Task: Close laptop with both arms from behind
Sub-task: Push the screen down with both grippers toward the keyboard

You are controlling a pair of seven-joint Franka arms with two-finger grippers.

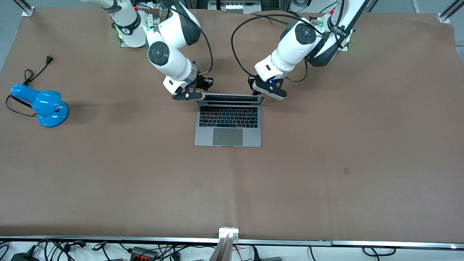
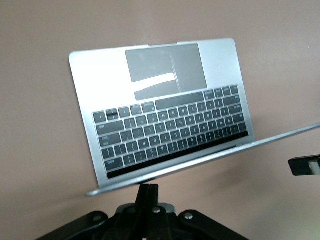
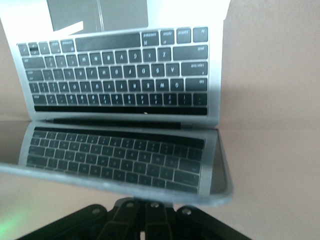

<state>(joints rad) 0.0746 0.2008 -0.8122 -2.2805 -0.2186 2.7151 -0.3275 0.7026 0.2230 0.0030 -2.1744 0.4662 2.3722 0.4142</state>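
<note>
Laptop [image 1: 228, 123] sitting open mid-surface, lid still roughly upright, leaning slightly back by the looks of it. Pressing on the lid's top edge from the hinge side: right tool [image 1: 188, 95] at the corner toward the right arm's end, left tool [image 1: 268, 92] at the other corner. Not gripping anything with either one; the fingers are shut. Going forward, probably worth keeping both corners moving down evenly so the lid isn't twisting, and easing off near the bottom rather than slamming. Blue lamp [image 1: 41, 105] lying well apart on the brown surface [image 1: 326, 163], not mattering here.
</note>
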